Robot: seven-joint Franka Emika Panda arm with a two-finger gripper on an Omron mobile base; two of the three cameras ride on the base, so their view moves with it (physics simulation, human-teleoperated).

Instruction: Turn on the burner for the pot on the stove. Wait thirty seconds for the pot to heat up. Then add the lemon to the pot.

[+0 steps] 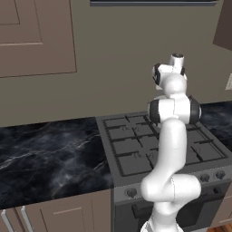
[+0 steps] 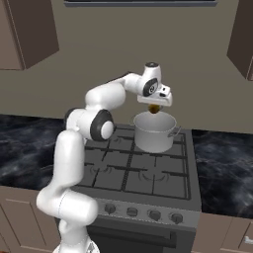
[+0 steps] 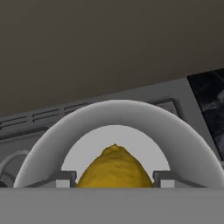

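The small yellow-orange lemon (image 3: 114, 168) is being held between the two grey fingertips of the gripper (image 2: 155, 108), which are clamped on its sides; in the hand view the fruit is sitting squarely between them. Directly below the gripper the shiny silver steel cylindrical pot (image 2: 153, 132) is standing with its mouth open, and in the hand view its pale rim is ringing the lemon from behind, so the fruit is judged to be lined up over the opening and clear of the rim.

Progress: the carrying of the lemon to the pot is judged to be all but done. The release into the pot is not yet done.

The dark grey gas stove with its gridded grate top (image 2: 143, 175) is lying beneath the gripper, with its row of round front knobs (image 2: 143, 213) nearer the base.

Not verifiable: the small round grey burner under the pot is being hidden by the pot itself, and no flame is being shown, so it cannot be told whether it is lit. The knob positions are too small to read. The elapsed heating time cannot be judged. In the left base view the pot is being masked by the white arm. The inside bottom of the pot is being partly covered by the lemon.
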